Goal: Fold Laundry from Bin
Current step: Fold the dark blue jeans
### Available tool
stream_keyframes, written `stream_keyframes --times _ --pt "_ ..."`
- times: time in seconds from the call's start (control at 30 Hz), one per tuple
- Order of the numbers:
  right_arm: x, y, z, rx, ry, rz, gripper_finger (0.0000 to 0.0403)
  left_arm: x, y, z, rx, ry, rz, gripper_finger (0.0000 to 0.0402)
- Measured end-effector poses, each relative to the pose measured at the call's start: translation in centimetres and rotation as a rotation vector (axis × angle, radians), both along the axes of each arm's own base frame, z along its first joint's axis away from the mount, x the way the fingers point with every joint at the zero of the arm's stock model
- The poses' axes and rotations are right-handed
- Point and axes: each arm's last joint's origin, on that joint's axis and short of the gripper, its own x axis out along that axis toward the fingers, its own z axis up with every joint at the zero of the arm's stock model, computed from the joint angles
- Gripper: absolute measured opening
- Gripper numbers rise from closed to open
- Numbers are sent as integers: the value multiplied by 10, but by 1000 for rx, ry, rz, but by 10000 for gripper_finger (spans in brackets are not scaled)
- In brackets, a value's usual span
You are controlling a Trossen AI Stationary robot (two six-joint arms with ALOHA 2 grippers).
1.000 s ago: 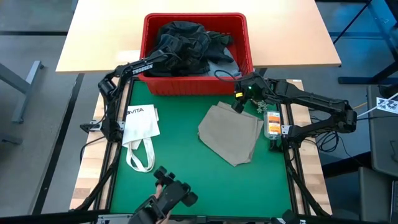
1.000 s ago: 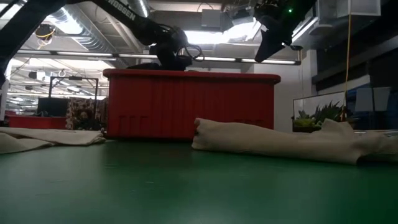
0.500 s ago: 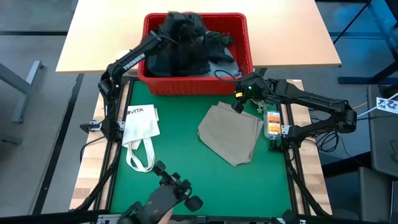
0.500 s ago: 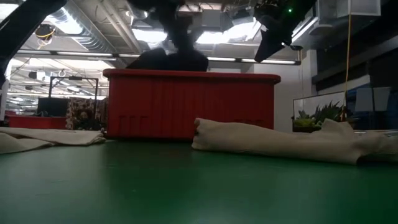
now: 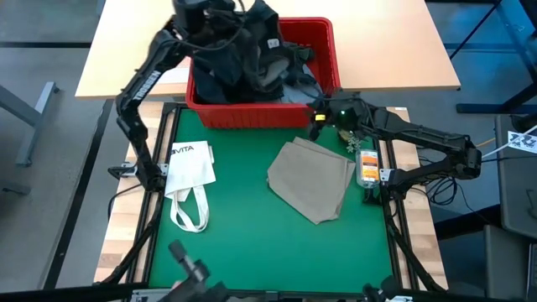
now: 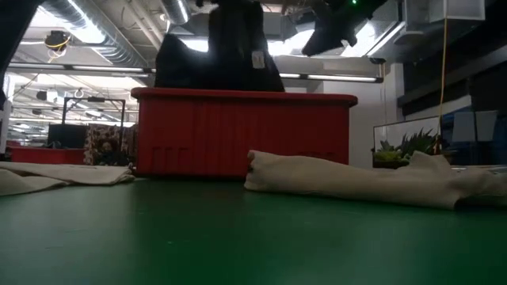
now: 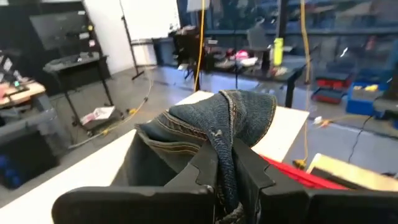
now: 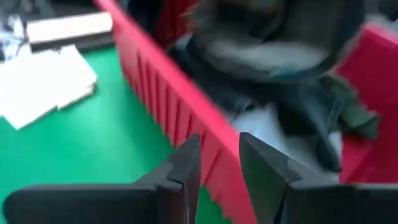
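Observation:
The red bin [image 5: 323, 59] stands at the table's far edge with laundry [image 5: 289, 71] piled in it. Above it, my left gripper [image 5: 225, 15] is shut on dark navy jeans [image 5: 252, 42], which hang in the low view as a dark mass [image 6: 230, 51] over the bin's rim [image 6: 238, 96]. My right gripper [image 5: 322, 119] hovers open with nothing between its fingers, by the bin's near right corner; its wrist view looks past it [image 8: 219, 165] at the bin wall [image 8: 177, 102]. Folded beige trousers [image 5: 310, 178] lie flat on the green mat. My left gripper pinches a bunched fold of the jeans' denim [image 7: 231, 134] between its two fingers [image 7: 205, 171], which point about level toward the far side. Several layers bulge out beyond the fingertips. The jeans hang below the gripper, and their lower part reaches down behind the bin's rim.
A white tote bag [image 5: 189, 172] with looped straps lies on the mat's left. An orange-labelled item [image 5: 367, 166] sits at the right edge beside the right arm. A dark object [image 5: 189, 270] shows at the near edge. Bare green mat [image 5: 252, 243] lies in front.
My left gripper has risen steeply from inside the bin, tipping up toward level, and has drawn the dark jeans up out of the pile; their lower part stays in the bin. My right gripper has tipped up a little in place.

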Motion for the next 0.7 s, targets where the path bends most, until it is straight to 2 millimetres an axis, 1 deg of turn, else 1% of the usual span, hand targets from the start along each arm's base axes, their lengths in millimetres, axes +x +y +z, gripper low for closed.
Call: stream_keyframes --times 0.13,0.2,0.27,0.37,0.5,0.6,0.7 --pt "3 -5 9 -111 -34 -49 110 -10 -18 14 -3 -58 -76 17" --pt "4 -8 11 -136 -58 -58 110 -14 -26 19 -8 -73 -106 17" --pt "5 -11 15 -138 -138 -25 110 -16 -33 22 -8 -75 -123 17" --pt "7 -14 20 -141 -237 20 110 -15 -40 23 -11 -73 -145 17" --pt "9 -19 19 -167 -236 -21 110 -10 -47 21 -26 -58 -178 17" --pt "3 -28 21 -193 -254 -75 110 -7 -51 20 -33 -52 -206 17" --pt "-1 -40 16 -151 -292 -87 110 -4 -56 20 -34 -52 -230 17"
